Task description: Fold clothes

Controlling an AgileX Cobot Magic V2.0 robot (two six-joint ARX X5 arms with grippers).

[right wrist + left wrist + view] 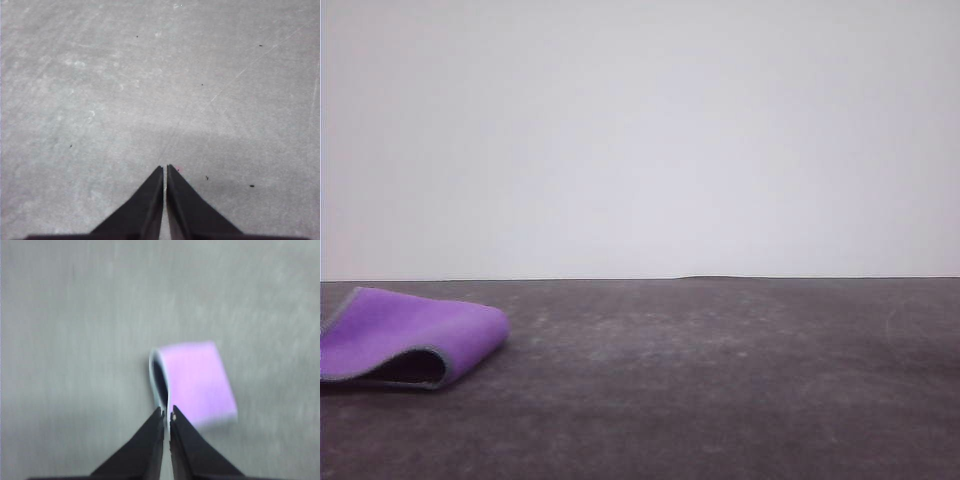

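The clothes point(410, 335) lie folded over at the left edge of the front view, purple face outward, with a dark hollow under the near loop and a pale stitched edge. In the blurred left wrist view the folded purple cloth point(197, 382) rests on the grey table just beyond my left gripper point(167, 414), whose black fingers are shut with nothing between them, above the cloth. My right gripper point(165, 169) hangs over bare table, its fingers shut and holding nothing.
The dark grey tabletop point(720, 380) stretches to the right of the cloth, scuffed and marked. A plain pale wall point(640, 140) stands behind the table's far edge.
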